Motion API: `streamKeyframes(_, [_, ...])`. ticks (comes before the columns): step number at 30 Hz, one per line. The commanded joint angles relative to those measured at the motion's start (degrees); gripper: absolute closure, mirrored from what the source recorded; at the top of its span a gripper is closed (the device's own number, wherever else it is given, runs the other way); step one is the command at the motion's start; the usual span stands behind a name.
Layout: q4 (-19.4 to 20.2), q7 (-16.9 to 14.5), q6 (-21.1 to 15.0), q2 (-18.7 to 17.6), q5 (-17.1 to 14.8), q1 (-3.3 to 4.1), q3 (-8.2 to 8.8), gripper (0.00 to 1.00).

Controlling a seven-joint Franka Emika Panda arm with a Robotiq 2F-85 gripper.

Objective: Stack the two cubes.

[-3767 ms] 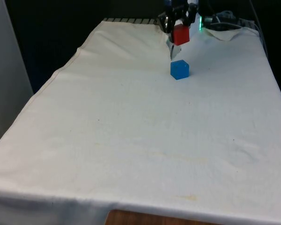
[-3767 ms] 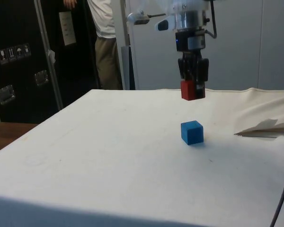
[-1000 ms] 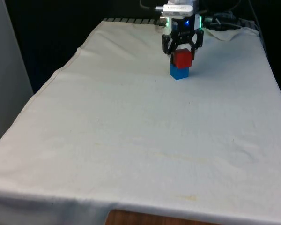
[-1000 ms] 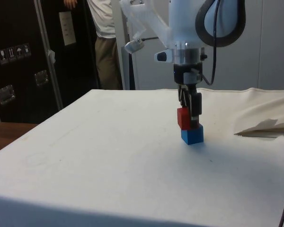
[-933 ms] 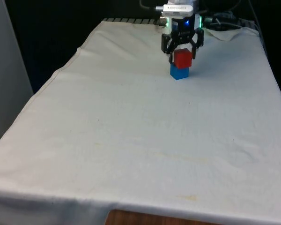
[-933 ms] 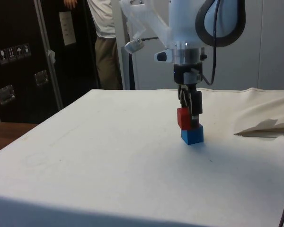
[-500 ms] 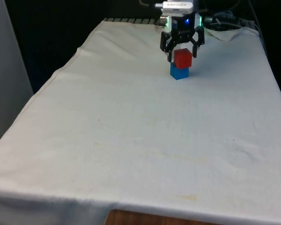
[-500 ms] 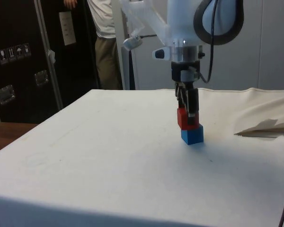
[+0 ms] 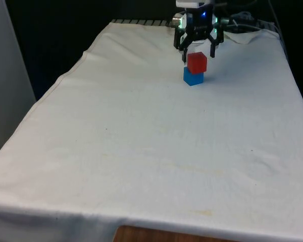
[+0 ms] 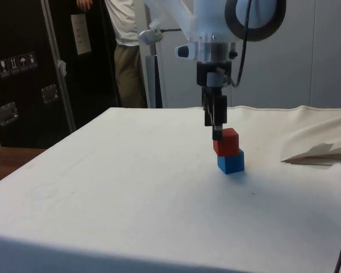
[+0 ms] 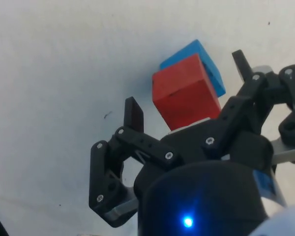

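Observation:
The red cube (image 9: 197,62) (image 10: 226,141) (image 11: 185,93) rests on top of the blue cube (image 9: 193,77) (image 10: 231,162) (image 11: 209,62) at the far end of the white-clothed table (image 9: 151,136). My gripper (image 9: 197,52) (image 10: 217,128) (image 11: 188,88) hangs just above and in front of the red cube, its black fingers (image 11: 133,114) wide open and apart from the cube's sides. Nothing is held between them.
A crumpled fold of white cloth (image 9: 245,35) (image 10: 321,151) lies at the far corner on the front view's right, with a cable beside it. A person (image 10: 125,51) stands behind the table by the dark cabinets.
The fingers have spread wide and let go of the red cube, which stays on the blue one. My gripper has risen slightly and drawn back from the stack.

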State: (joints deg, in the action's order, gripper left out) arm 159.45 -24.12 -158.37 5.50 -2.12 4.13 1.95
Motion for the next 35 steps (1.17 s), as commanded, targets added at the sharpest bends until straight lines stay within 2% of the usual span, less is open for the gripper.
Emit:
streamKeyframes(1, [-0.23,0.4,0.29,0.4,-0.69,0.34,-0.17,0.0])
streamKeyframes(7, [-0.46,2.06,0.17,1.43,-0.8,0.69,-0.23,0.0])
streamKeyframes(8, [-0.52,1.95,0.0,1.09,-0.11,0.4,-0.17,0.0])
streamKeyframes(9, [-0.46,2.41,0.17,1.72,-0.8,0.69,-0.29,0.0])
streamKeyframes(12, [-0.4,3.72,0.34,2.81,-0.52,0.69,-0.29,0.0])
streamKeyframes(16, [-0.46,4.41,0.06,3.15,-0.11,0.57,-0.17,0.0])
streamKeyframes(23, [-0.46,7.39,1.66,6.02,-0.11,0.4,-0.17,0.0])
streamKeyframes(24, [-0.46,6.99,1.32,5.84,-0.11,0.57,-0.11,0.0])
streamKeyframes(32, [-0.57,10.83,2.69,8.42,0.06,0.29,-0.11,0.0])
streamKeyframes(34, [-0.46,10.08,2.06,8.02,-0.11,0.57,0.0,0.0])
streamKeyframes(35, [-0.57,11.12,2.75,8.59,0.11,0.29,-0.11,0.0])
